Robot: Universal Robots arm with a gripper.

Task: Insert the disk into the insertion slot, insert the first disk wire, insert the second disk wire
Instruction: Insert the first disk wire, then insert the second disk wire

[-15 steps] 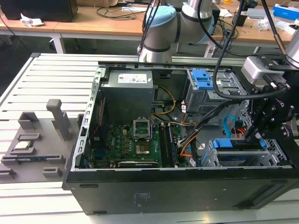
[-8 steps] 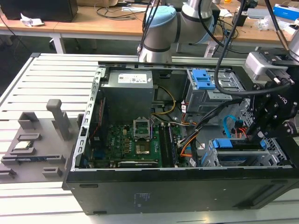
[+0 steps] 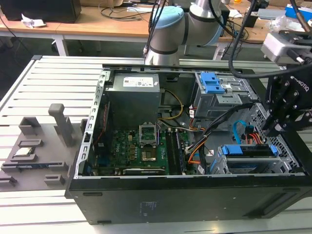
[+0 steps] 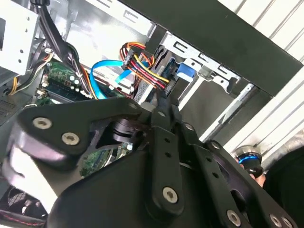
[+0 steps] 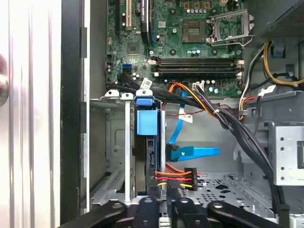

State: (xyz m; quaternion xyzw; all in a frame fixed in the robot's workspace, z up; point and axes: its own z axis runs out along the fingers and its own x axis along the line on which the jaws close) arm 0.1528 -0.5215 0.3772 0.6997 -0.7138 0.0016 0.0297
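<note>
Disk (image 5: 145,121) (blue carrier) stands on edge, seated in the insertion slot (image 5: 116,142). My gripper (image 5: 164,204) is empty and clear of the power connector (image 5: 176,179) at the disk's edge — 1 blue data cable (image 5: 194,152) lies just beside it.

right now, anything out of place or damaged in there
Nothing looks damaged or spilled. The blue cable loops loosely beside the disk in the insertion slot; I cannot tell whether its plug is seated.
</note>
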